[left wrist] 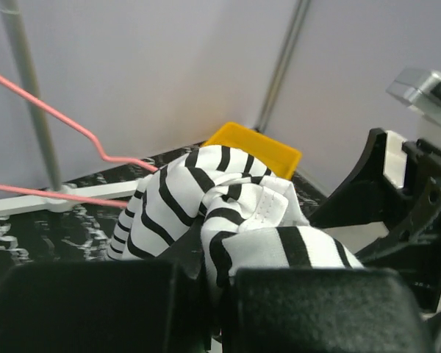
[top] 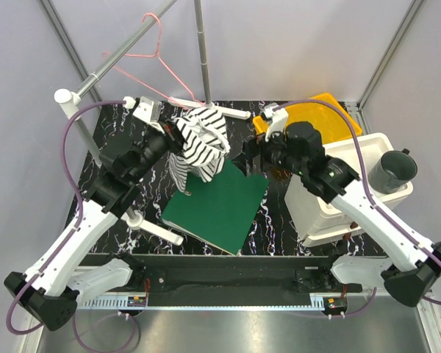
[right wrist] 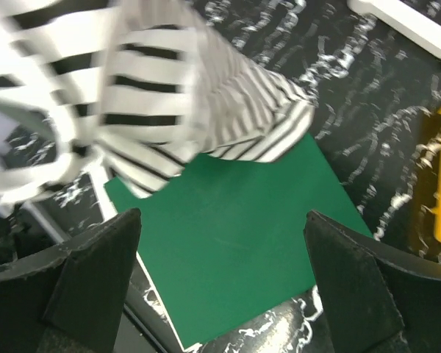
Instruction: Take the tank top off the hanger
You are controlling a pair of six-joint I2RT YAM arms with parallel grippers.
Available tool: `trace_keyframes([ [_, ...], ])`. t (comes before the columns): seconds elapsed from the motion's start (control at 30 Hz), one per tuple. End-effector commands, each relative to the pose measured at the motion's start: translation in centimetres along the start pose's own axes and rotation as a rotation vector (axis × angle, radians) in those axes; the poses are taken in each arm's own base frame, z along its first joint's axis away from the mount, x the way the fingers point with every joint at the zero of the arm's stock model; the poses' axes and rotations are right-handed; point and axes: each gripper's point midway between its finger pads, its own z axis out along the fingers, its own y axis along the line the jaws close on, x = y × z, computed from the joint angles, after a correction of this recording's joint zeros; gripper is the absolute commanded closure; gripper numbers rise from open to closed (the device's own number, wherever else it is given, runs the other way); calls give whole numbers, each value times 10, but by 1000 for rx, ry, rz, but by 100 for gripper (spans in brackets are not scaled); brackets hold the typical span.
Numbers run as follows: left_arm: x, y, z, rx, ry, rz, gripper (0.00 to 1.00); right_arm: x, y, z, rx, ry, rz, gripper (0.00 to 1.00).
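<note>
- The hanger (left wrist: pixel 44 106) hangs from the grey rail (top: pixel 125 48), far left. In the left wrist view both its pink wires run right up to the striped cloth's left edge. You cannot tell whether the wire tip sits inside the fabric or only beside it.
- The left gripper (top: pixel 173 140) is clenched on a bunch of the tank top (top: pixel 202 143), with cloth pinched between its fingers. If a strap is snagged on the wire and you pull away hard, the hanger may swing or hop off the rail. The fold could also slide out of the pinch.
- The tank top is bunched and held off the table, just in front of the hanger's low corner. Its loose hem dangles over the far corner of the green binder (top: pixel 220 206). If you lower it while moving, the hem may drag on the binder.
- The right gripper (top: pixel 246 158) is released, jaws wide, with nothing between them. It sits just right of the cloth, above the binder. The right wrist view is blurred over the stripes, so a grab aimed from it may catch only a thin edge, or the binder.
- The yellow bin (top: pixel 323 114) and the white tub (top: pixel 320 213) sit close behind the right arm. A wide swing back could knock either.
</note>
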Motion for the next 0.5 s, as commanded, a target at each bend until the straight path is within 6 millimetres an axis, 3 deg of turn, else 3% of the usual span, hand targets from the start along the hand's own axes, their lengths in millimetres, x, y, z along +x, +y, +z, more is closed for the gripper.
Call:
trace_keyframes([
  [0.0, -43, -42, 7, 184, -112, -181, 100, -22, 43, -29, -253, -183, -104, 0],
  [0.03, -46, -44, 9, 193, -132, -222, 100, -5, 43, -24, -275, -163, -112, 0],
  [0.13, -45, -50, 14, 226, -151, -383, 100, 7, 51, -27, -333, -216, -131, 0],
  [0.2, -42, -54, 17, 242, -142, -492, 100, -1, 48, -28, -307, -300, -93, 0],
  [0.33, -41, -61, 20, 295, -136, -599, 100, -3, 36, -12, -259, -427, -41, 0],
  [0.47, -39, -70, 23, 346, -106, -668, 100, -2, 31, 19, -218, -405, -26, 0],
])
